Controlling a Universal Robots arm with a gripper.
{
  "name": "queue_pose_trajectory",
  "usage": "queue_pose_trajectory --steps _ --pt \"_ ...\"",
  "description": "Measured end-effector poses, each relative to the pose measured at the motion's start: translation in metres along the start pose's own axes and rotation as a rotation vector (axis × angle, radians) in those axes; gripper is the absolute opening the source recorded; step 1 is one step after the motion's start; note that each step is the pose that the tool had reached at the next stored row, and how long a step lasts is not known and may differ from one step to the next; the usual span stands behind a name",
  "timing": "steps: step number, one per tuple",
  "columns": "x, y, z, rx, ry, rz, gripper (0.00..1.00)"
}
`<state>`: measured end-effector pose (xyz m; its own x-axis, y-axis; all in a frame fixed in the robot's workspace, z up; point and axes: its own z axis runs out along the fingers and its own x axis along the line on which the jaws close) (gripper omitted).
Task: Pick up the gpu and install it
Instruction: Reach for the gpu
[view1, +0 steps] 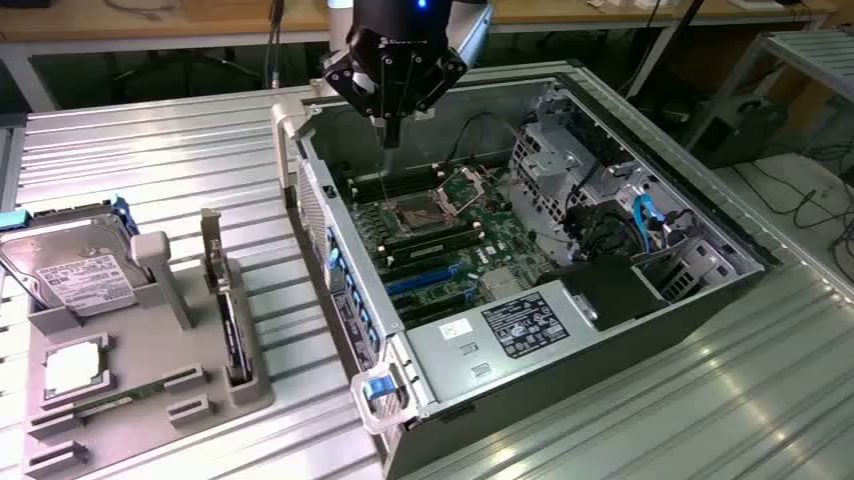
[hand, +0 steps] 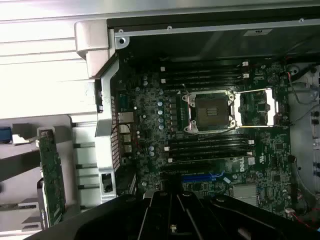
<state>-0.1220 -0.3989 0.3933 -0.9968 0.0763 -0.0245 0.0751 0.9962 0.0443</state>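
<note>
Two steps make this task, the picking up and the installing, and as far as I can see neither is done. The gpu (view1: 235, 325) stands on its long edge in a slot of the grey holder (view1: 174, 335), with its silver bracket (view1: 210, 240) pointing up at the far end. This holder sits on the ribbed metal surface (view1: 160, 150), toward the corner that lies at the exterior view's left and nearest to the camera. In the same holder I see the hard drive (view1: 80, 270) with its white label, and a small green memory stick (view1: 118, 405) lying closer to the surface's near edge.

The gripper (view1: 390, 140) hangs over the open computer case (view1: 601, 400), above the far part of the motherboard (view1: 501, 245), well apart from the gpu. Its jaws are together and there is nothing between them; they only point down toward the empty processor socket (view1: 420, 212). Nothing touches the card.

Inside the case, the blue expansion slots (view1: 424, 276) look free; no card stands in them. I judge this the likely place for the gpu, but I cannot read from here which slot is meant.

So my judgement is that the work is at the very beginning: the card is not grasped, not lifted, and not seated in the case.
</note>
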Motion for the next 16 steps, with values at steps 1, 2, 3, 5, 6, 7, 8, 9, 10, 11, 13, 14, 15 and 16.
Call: queue_pose_trajectory --steps 1,2,3,5,6,7,8,9,10,11,13,14,15,16 --pt "0.0 0.0 0.0 0.0 0.0 0.0 0.11" --pt "0.001 0.0 -0.0001 0.0001 0.0 0.0 0.11" --pt "0.002 -0.0001 0.0 -0.0001 0.0 0.0 0.11" --pt "0.004 -0.0003 -0.0001 0.0001 0.0 0.0 0.11" --pt "0.005 -0.0004 -0.0002 0.0 0.0 -0.001 0.11" --pt "0.007 -0.0005 -0.0002 0.0 0.0 -0.001 0.11" --pt "0.009 -0.0007 -0.0003 0.0 0.0001 -0.001 0.11" --pt "0.013 -0.001 -0.0004 -0.0001 0.0001 -0.001 0.11" --pt "0.015 -0.0011 -0.0004 -0.0001 0.0001 -0.002 0.11" --pt "0.017 -0.0013 -0.0005 0.0 0.0001 -0.002 0.11" --pt "0.021 -0.0016 -0.0006 0.0 0.0002 -0.003 0.11" --pt "0.023 -0.0018 -0.0007 0.0 0.0002 -0.004 0.11" --pt "0.024 -0.002 -0.0007 -0.0002 0.0002 -0.005 0.11" --pt "0.026 -0.0023 -0.0007 -0.0001 0.0003 -0.006 0.11"
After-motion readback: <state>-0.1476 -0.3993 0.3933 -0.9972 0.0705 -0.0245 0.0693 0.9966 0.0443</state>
